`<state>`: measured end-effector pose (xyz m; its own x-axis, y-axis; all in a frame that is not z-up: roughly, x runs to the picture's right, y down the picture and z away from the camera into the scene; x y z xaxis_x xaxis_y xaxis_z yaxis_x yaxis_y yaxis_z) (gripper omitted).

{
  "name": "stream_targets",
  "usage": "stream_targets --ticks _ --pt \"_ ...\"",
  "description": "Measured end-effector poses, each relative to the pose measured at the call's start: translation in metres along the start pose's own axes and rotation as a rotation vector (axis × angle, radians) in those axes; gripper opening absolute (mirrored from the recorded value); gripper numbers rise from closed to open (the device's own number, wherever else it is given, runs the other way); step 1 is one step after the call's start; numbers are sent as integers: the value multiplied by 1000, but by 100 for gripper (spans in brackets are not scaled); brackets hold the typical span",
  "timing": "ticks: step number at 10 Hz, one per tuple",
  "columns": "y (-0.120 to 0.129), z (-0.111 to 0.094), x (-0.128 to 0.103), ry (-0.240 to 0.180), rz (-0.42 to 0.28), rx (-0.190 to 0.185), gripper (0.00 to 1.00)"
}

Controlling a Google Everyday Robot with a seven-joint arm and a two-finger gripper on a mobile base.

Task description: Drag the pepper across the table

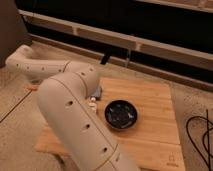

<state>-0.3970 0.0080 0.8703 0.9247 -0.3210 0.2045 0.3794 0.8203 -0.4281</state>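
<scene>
Camera view: the robot's cream arm [75, 117] fills the foreground, rising from the lower edge, bending over the left part of the desk [150, 95] and stretching out to the left, past the desk's edge. The claw is hidden behind the arm's links; it is closed, and whether it holds anything cannot be told. A thin orange-red sliver, apparently the pepper [32, 88], shows just under the arm's far link, left of the desk and over the speckled floor; whether it rests there or hangs from the arm is unclear. On the desk a black bowl [121, 114] sits near the middle. A blue-grey block [97, 91] peeks out beside the arm. A dark logo [172, 161] marks the near right corner.
</scene>
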Motion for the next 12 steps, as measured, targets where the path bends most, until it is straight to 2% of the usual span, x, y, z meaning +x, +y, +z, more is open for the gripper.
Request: stream_targets --ticks 1,2,8,12 --pt "0 0 2 2 3 0 4" --pt "-1 0 7 8 5 1 13" --pt "0 0 2 1 2 0 77" --pt "0 0 2 1 3 0 80"
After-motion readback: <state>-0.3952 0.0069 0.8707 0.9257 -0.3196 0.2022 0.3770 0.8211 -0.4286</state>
